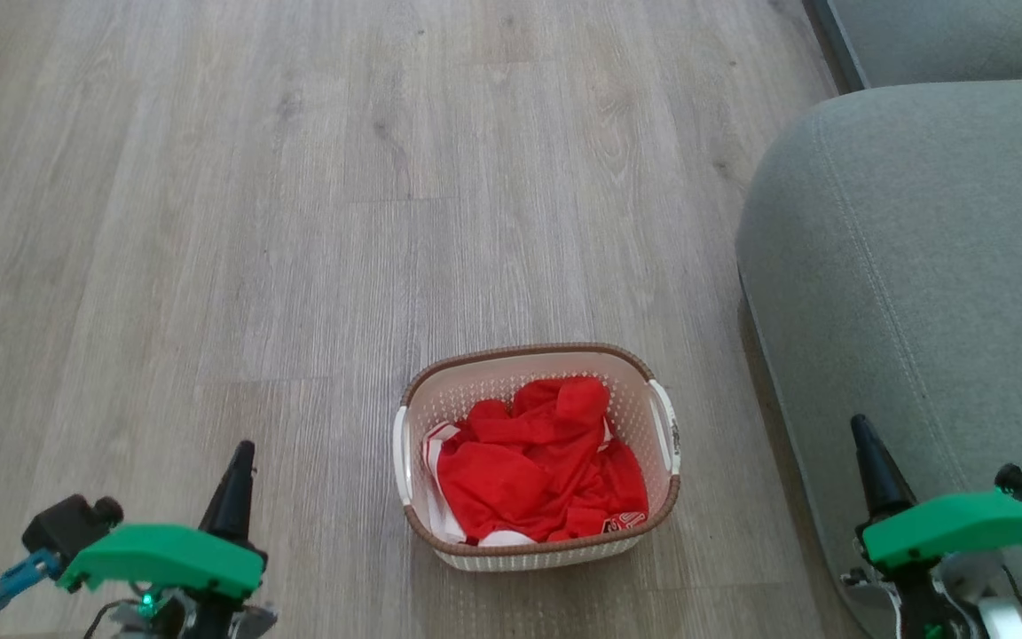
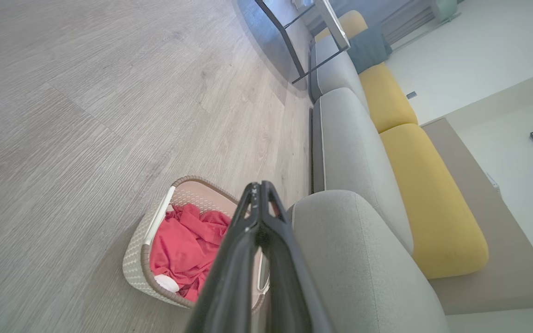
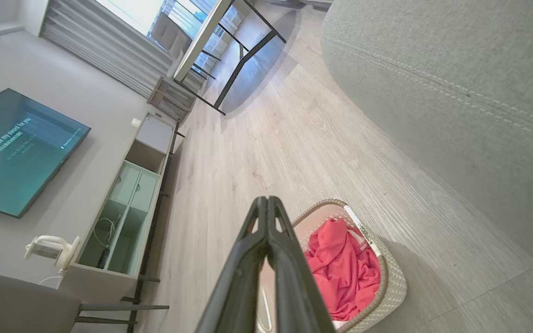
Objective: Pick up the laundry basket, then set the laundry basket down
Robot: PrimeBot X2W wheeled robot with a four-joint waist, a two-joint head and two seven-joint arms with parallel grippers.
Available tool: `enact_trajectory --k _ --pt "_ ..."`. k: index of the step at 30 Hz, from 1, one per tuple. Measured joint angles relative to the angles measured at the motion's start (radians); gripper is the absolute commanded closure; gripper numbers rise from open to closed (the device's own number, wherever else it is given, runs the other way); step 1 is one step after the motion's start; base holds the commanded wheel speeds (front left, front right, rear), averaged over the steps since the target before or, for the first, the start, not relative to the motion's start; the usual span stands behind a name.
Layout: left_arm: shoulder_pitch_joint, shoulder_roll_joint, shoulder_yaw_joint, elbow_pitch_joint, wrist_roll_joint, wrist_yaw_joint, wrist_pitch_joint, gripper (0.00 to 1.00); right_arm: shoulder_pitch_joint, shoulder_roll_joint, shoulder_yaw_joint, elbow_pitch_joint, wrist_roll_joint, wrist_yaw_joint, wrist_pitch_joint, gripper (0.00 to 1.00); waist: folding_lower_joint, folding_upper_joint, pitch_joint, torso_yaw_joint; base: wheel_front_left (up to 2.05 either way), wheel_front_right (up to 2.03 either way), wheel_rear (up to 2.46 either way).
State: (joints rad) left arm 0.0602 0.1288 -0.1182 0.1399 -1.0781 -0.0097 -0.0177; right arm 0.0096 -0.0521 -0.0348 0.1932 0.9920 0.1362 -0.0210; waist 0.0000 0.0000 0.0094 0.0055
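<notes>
The basket (image 1: 530,351) stands on the wood floor (image 1: 254,222), near the robot and about midway between its arms, just left of a grey sofa (image 1: 919,266). Crumpled red cloth (image 1: 529,466) lies inside it. The left gripper (image 1: 241,457) hangs at the near left, well apart from the basket, its fingers pressed together with nothing between them. The right gripper (image 1: 862,435) is at the near right, in front of the sofa's edge, likewise closed and empty. Neither touches the basket.
</notes>
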Motion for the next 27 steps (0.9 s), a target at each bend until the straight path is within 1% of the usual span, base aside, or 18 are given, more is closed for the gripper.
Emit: enact_trajectory --k 27 --pt "-0.047 -0.026 0.07 0.062 -0.26 -0.053 0.045 1.0 -0.029 -0.007 -0.027 0.037 0.301 -0.003 0.046 1.0 0.0 0.0 -0.003 -0.003 0.0 0.0 0.0"
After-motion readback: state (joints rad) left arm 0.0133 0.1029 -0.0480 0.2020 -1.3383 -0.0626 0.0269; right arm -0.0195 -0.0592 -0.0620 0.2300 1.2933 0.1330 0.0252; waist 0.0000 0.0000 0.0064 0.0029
